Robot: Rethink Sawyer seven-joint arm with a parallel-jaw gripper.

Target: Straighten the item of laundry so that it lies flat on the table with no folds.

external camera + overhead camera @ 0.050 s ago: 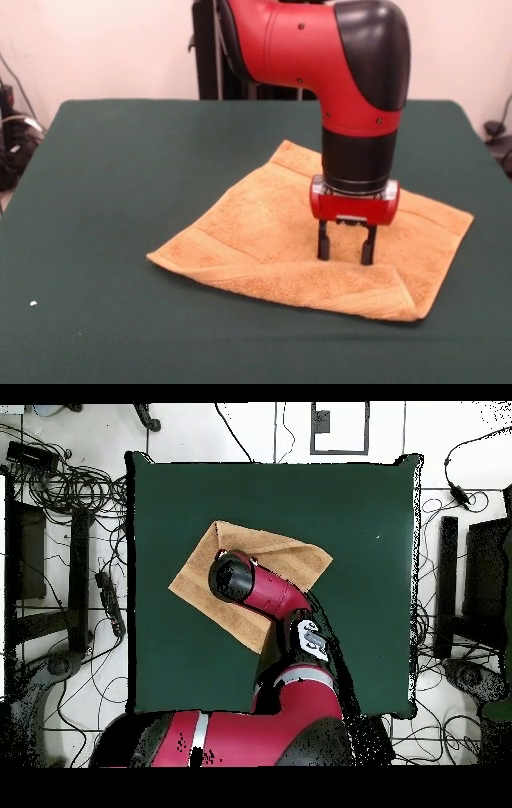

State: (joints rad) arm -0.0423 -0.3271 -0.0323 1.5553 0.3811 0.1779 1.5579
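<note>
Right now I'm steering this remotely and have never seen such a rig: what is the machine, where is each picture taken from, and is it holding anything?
The machine is one red and black robot arm ending in a gripper with two black fingers. One picture looks across the table towards the robot; the other looks straight down. On the green top lies an orange towel, its near edge folded over. The fingers stand apart, tips down on or just above the cloth, with nothing between them.
</note>
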